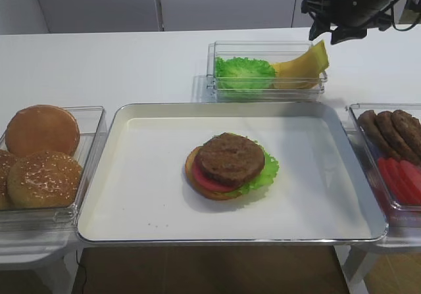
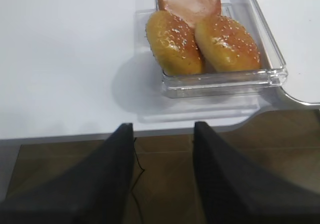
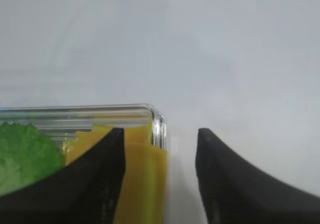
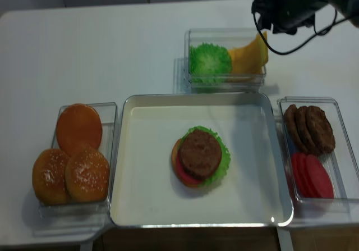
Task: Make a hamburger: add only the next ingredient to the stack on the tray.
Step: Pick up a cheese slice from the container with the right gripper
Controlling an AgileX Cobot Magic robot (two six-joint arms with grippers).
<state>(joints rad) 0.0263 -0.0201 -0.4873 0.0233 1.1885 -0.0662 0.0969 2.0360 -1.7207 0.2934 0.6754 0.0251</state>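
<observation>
Right now the right tool (image 3: 160, 184) is at the far right of the table (image 1: 99, 64), over the right end of the clear bin (image 1: 268, 70) that holds lettuce (image 1: 245, 72) and cheese (image 1: 304, 65). In the right wrist view one dark finger (image 3: 85, 184) overlaps the cheese slice (image 3: 145, 184), the other finger (image 3: 235, 184) sits apart over bare table outside the bin wall. Jaws are parted with a clear gap; the raised edge of the slice lies in that gap beside the left finger. Nothing is pinched yet. In the high views the slice tips up at the bin's right end, its top corner just under the tool.

Left tool (image 2: 162, 184) hangs off the near left edge of the table, fingers spread, gripping nothing; bin of sesame buns (image 2: 200, 43) lies just beyond it.

Tray (image 1: 164, 228) sits center near, cream inside with a metal rim. Stack (image 1: 230, 166) is about mid-tray: bun at the bottom, lettuce sticking out right, tomato edge showing left, brown patty on top. No cheese on it.

Bun bin (image 1: 46, 152) touches the tray's left side. Right bin (image 1: 395, 156) holds patties (image 1: 391, 131) at the far end, tomato slices (image 1: 401, 179) at the near end.
</observation>
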